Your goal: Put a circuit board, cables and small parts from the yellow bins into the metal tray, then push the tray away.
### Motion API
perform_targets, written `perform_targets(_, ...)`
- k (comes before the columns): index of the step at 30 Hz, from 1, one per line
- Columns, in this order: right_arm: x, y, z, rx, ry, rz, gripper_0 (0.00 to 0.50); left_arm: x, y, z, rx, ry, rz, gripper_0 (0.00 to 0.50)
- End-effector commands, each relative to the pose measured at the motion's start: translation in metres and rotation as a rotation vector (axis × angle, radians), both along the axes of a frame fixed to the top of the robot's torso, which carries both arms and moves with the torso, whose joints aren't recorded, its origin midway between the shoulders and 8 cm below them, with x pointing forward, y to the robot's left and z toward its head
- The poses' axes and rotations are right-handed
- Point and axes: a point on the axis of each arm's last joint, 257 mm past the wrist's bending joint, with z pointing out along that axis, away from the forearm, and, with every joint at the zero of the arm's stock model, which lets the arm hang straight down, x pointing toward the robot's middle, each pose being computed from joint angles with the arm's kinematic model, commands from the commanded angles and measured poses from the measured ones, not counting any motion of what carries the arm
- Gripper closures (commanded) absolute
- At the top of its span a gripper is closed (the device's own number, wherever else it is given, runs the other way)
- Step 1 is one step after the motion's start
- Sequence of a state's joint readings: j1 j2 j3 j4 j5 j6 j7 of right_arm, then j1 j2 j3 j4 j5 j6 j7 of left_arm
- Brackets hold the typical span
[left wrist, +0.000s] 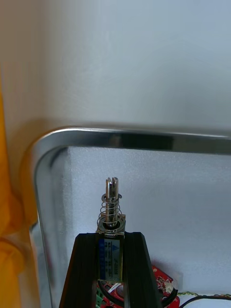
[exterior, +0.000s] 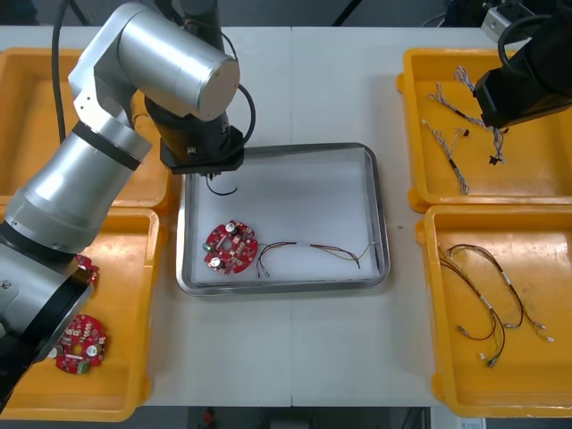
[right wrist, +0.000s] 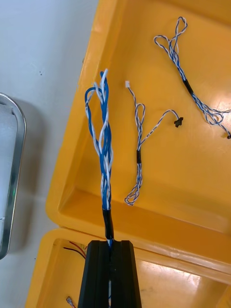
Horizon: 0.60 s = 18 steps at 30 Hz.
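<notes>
Checking in from the remote desk. My left gripper point(left wrist: 110, 239) has its fingers point(left wrist: 84, 274) pinching a small metal part point(left wrist: 111, 211). It's a blue-labelled body with a spring and a slotted pin poking out past the fingertips. Just beyond the tips is the rounded corner of the metal tray point(left wrist: 130, 139), white inside. Down beside the fingers a red circuit board point(left wrist: 162, 283) lies on the tray floor. In the front view a thin dark cable point(exterior: 308, 248) lies in the tray near the board.

My right gripper point(right wrist: 109, 244) is clamped on a twisted blue and white cable point(right wrist: 103, 144), which runs straight out from the fingertips over a yellow bin point(right wrist: 72, 183). Two loose blue and white cables point(right wrist: 139, 154) lie in that bin beside the held one, not touching it.
</notes>
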State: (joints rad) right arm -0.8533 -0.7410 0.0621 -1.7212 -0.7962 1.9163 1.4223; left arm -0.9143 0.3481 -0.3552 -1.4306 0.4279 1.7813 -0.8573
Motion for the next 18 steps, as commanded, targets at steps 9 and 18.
perform_targets(9, -0.002, -0.018, 0.013, -0.014, -0.034, -0.025, 0.5, -0.013, -0.008, -0.033, -0.006, 0.015, 0.064, 0.5)
perform_targets(18, -0.002, -0.018, 0.013, -0.014, -0.034, -0.025, 0.5, -0.009, -0.011, -0.041, -0.002, -0.012, 0.057, 0.5)
